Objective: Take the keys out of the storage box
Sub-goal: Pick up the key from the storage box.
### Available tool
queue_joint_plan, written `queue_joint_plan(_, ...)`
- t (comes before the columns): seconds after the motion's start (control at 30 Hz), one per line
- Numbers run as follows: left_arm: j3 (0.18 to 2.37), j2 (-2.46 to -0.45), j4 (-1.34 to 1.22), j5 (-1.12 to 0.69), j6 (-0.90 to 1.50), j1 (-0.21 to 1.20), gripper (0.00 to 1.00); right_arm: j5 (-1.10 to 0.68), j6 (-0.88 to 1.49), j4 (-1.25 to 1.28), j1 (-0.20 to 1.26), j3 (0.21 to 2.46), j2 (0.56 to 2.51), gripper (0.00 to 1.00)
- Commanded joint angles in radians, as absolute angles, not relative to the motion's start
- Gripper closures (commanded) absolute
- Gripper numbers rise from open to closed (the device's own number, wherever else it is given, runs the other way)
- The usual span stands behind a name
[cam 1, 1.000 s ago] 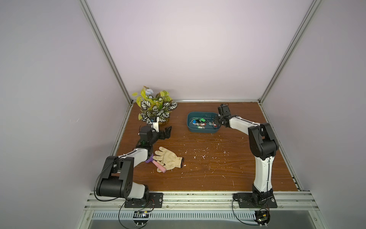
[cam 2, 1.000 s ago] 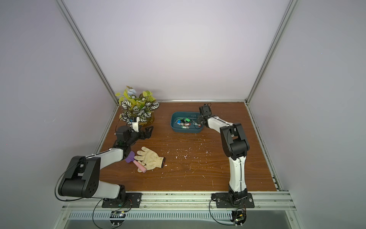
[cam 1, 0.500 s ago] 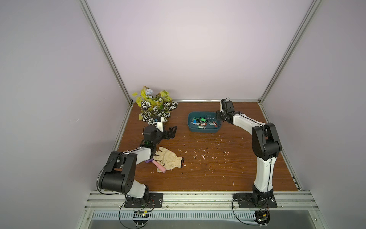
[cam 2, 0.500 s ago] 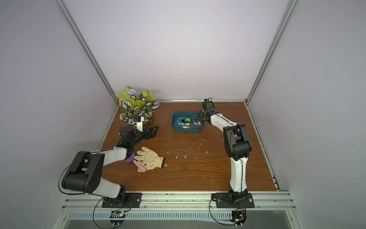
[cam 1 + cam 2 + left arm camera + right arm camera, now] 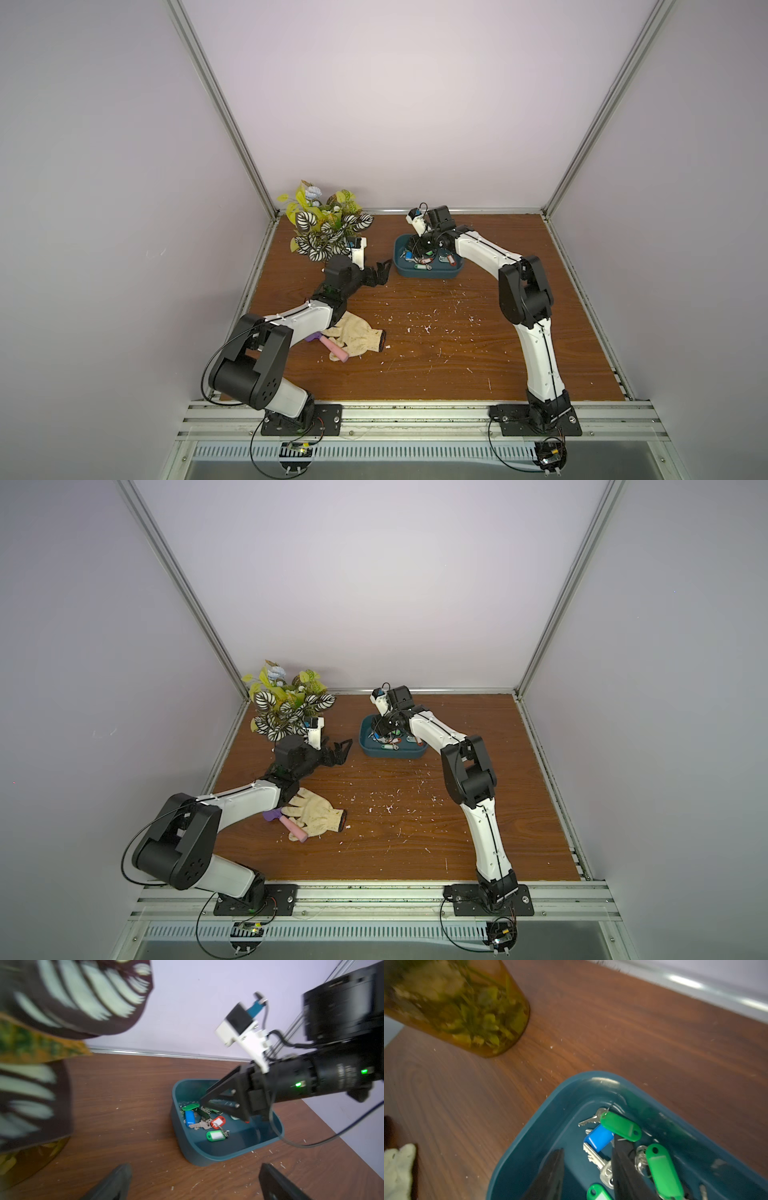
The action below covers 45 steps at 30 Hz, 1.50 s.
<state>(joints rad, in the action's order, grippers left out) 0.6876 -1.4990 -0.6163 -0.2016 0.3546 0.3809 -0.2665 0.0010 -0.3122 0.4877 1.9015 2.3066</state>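
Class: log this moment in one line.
right gripper: open in storage box, straddling keys | left gripper: open, outside box | keys out: none

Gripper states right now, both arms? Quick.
Left gripper: open, empty, beside the storage box.
Right gripper: open, jaws apart inside the box over the keys, nothing gripped.

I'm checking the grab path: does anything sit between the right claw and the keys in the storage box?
Nothing visible does. The right claw reaches inside the open storage box, jaws apart, right at the keys.
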Motion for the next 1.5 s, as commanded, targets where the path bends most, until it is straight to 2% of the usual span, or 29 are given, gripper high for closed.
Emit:
queue_joint_plan(0.0,0.765,-1.506,-0.471,-0.077,0.309,0.424,0.0,-0.253,-0.067,-0.435,0.468,1.954,2.318,0.56)
queue_joint_plan(0.17,0.852,-1.527,-0.394,-0.044,0.293,0.45,0.0,-0.157,-0.07,-0.442,0.465,1.951,2.326,0.58)
queue_joint_plan(0.3,0.878,-1.523,-0.381,-0.043,0.281,0.452,0.0,-0.098,-0.05,-0.433,0.456,1.962,2.329,0.64)
queue_joint_plan(0.53,0.891,-1.523,-0.371,-0.033,0.265,0.453,0.0,-0.101,-0.039,-0.433,0.448,1.992,2.354,0.65)
queue_joint_plan(0.87,0.902,-1.524,-0.356,-0.025,0.242,0.452,0.0,-0.06,-0.028,-0.478,0.443,2.118,2.428,0.63)
queue_joint_plan(1.07,0.903,-1.526,-0.355,-0.019,0.233,0.451,0.0,-0.066,-0.049,-0.514,0.445,2.155,2.451,0.56)
queue_joint_plan(1.23,0.903,-1.533,-0.356,-0.017,0.231,0.451,0.0,-0.055,-0.057,-0.525,0.445,2.158,2.459,0.56)
queue_joint_plan(1.47,0.904,-1.537,-0.356,-0.021,0.231,0.45,0.0,-0.054,-0.051,-0.524,0.446,2.165,2.458,0.76)
